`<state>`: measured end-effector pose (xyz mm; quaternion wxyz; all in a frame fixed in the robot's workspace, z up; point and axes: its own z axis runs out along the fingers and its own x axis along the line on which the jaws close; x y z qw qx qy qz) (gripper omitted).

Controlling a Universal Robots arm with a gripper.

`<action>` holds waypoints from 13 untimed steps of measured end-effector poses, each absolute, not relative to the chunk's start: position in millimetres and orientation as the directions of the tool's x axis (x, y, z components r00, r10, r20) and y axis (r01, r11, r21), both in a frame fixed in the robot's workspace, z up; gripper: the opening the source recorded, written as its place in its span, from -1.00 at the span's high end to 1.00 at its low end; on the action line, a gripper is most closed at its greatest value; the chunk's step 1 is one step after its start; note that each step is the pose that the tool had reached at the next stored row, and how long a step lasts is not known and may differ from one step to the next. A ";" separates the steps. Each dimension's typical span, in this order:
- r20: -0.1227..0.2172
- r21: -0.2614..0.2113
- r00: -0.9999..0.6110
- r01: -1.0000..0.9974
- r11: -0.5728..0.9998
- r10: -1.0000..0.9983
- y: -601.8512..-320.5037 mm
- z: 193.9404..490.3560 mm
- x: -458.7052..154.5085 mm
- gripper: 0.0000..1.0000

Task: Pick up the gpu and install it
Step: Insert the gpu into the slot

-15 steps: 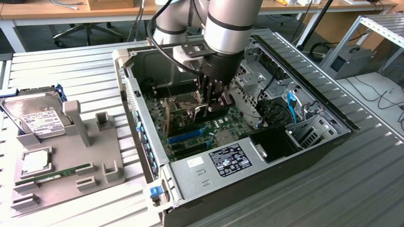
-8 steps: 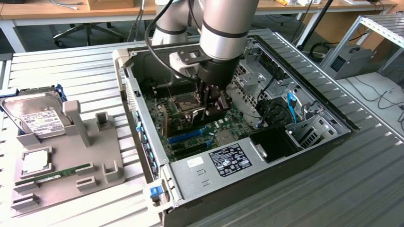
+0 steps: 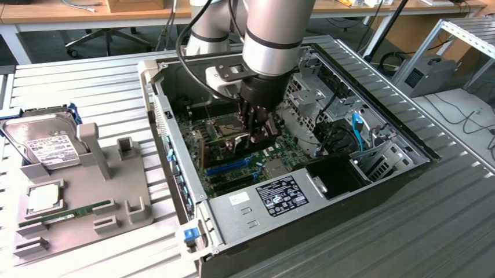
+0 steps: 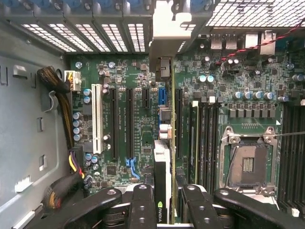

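Black two-fingered gripper (image 4: 167, 202) is clamped on the thin, dark, flat gpu card (image 4: 162, 171), which hangs edge-on just above the green motherboard (image 4: 121, 74) inside the open grey computer case (image 3: 164, 116). Best done, I judge, with the card upright, its edge parallel to the slot, its grey metal bracket (image 4: 167, 28) at the rear grille, and even pressure.

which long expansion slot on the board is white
The white slot closest to the cable bundle, farthest from the cpu socket; the long slots next to it are black.

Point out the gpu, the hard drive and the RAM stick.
gpu (image 4: 162, 191): wrist view, dark upper edge just above the logo.
hard drive (image 3: 53, 149): exterior view, on its white label.
RAM stick (image 3: 66, 212): exterior view, middle of the green strip.
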<state>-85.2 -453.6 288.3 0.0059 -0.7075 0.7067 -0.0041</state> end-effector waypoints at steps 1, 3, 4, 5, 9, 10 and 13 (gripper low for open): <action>-0.003 -0.014 0.001 -1.000 -0.001 -1.000 -453.5 288.2 -85.7 0.47; -0.002 -0.014 0.001 -1.000 -0.001 -1.000 -453.6 288.0 -86.8 0.47; -0.002 -0.014 0.001 -1.000 -0.001 -1.000 -453.6 287.9 -87.3 0.47; -0.002 -0.014 0.001 -1.000 -0.001 -1.000 -453.6 287.8 -87.8 0.47; -0.002 -0.014 0.001 -1.000 -0.001 -1.000 -453.6 287.6 -89.5 0.47; -0.002 -0.014 0.001 -1.000 -0.001 -1.000 -453.6 287.6 -89.9 0.47; -0.002 -0.014 0.001 -1.000 -0.001 -1.000 -453.6 287.6 -90.4 0.47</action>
